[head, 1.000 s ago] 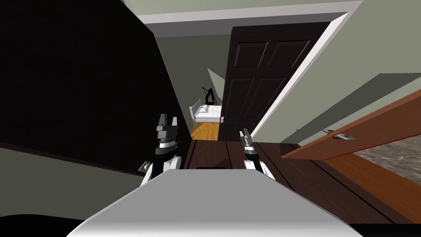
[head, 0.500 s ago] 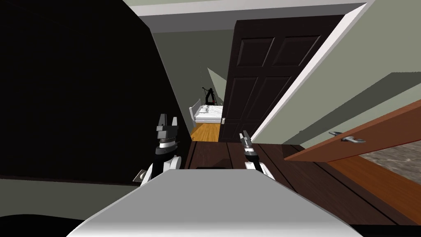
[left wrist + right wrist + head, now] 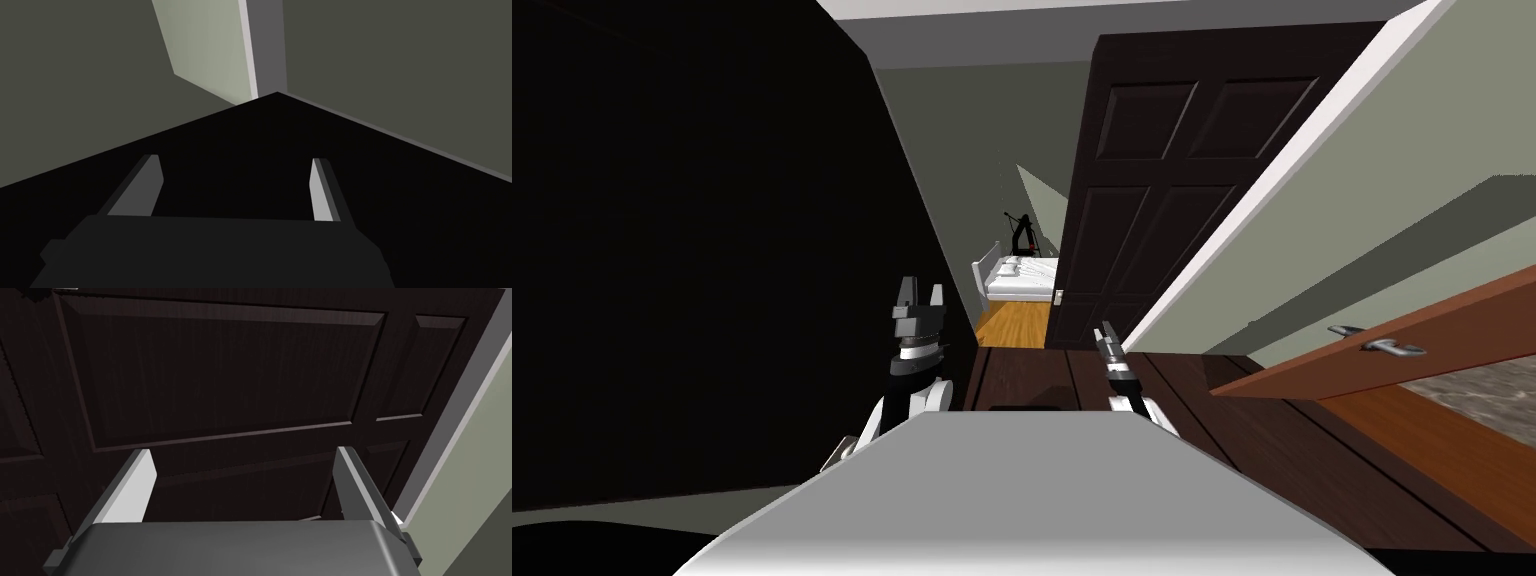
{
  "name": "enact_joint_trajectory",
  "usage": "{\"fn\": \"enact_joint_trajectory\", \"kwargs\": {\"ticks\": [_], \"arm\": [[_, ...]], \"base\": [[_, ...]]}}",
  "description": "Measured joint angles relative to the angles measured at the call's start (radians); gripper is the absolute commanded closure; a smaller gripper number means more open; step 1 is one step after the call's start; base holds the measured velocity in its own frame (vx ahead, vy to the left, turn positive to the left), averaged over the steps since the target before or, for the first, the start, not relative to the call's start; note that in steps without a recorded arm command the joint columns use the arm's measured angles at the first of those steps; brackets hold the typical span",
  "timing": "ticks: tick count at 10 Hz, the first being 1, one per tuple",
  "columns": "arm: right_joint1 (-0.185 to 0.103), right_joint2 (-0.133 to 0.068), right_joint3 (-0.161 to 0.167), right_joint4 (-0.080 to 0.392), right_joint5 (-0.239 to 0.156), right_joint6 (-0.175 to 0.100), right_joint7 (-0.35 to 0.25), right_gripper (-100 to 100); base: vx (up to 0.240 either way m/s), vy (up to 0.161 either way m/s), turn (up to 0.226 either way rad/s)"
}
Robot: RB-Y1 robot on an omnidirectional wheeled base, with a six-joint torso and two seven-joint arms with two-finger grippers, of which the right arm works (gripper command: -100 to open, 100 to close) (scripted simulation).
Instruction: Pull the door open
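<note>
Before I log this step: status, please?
Left hand open, right hand open, both free. Dark panelled door ahead, standing shut, untouched. Brown door ajar at right.

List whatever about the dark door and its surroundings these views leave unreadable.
- The handle of the dark door: head view, too small, just a pale speck at the door's edge.
- The black surface ahead of the left gripper: left wrist view, featureless, cannot be identified.
- The bed: head view, cut off by the dark door.
- The brown door: head view, cut off by the picture's edge.
</note>
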Motion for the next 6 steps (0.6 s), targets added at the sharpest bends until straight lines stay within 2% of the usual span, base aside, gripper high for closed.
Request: {"fn": "enact_joint_trajectory", "kwargs": {"ticks": [6], "arm": [[-0.024, -0.015, -0.011, 0.13, 0.018, -0.032, -0.038, -100]], "base": [[0.098, 0.035, -0.008]]}}
